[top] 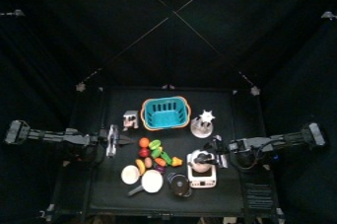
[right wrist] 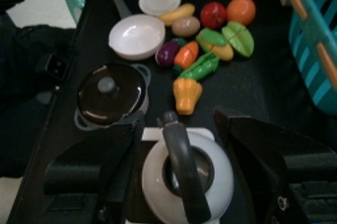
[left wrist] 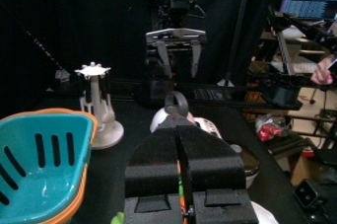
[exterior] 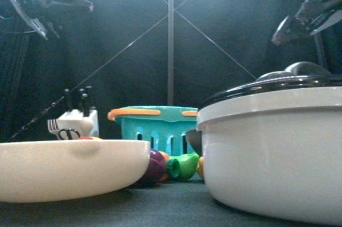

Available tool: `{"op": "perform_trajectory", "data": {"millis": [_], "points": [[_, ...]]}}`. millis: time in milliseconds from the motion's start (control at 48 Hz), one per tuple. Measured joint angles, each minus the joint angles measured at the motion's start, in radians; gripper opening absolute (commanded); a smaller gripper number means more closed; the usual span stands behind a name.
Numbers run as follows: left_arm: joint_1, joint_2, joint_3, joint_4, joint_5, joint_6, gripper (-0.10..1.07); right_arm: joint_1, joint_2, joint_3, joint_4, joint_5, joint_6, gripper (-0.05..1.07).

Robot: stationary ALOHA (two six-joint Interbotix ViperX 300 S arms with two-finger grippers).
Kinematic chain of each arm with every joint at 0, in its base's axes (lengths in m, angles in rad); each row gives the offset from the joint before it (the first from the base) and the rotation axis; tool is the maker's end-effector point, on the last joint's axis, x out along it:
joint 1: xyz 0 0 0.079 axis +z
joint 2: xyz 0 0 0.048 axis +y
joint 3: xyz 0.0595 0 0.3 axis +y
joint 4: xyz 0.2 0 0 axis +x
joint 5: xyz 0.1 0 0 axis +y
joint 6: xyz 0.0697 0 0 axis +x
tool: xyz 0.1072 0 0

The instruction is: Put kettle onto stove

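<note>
Kettle point(right wrist: 184, 174): upright on the stove point(right wrist: 142, 149), handle's long axis running away from the wrist camera toward the toy food point(right wrist: 204, 45).
Right gripper point(right wrist: 184, 164): jaws spread wide, one either side of the kettle.
Left gripper point(left wrist: 182, 129): jaws pressed together, empty.
Near stove: dark lidded pot point(right wrist: 110, 92), white bowl point(right wrist: 137, 37).
Further off: blue basket point(top: 168, 115).

Silvery-grey kettle point(right wrist: 184, 174) with a dark handle fills the bottom centre of the right wrist view, on the white stove point(right wrist: 211, 141). Upper right, a teal basket point(right wrist: 313, 23) with an orange rim. Top centre: red, orange, green and yellow toy food point(right wrist: 208, 37), beside white plates point(right wrist: 137, 37). At left, a dark pot point(right wrist: 110, 92).
</note>
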Motion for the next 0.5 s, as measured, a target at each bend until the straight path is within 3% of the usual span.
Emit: {"op": "perform_trajectory", "data": {"millis": [167, 500], "points": [[0.002, 0.002, -0.005, 0.000, 0.000, 0.002, -0.02, -0.012, 0.003, 0.038, -0.012, -0.077, -0.002, 0.91], [0.000, 0.002, -0.009, 0.000, 0.000, -0.002, -0.02, -0.014, 0.002, 0.055, -0.015, -0.086, -0.003, 0.91]]}}
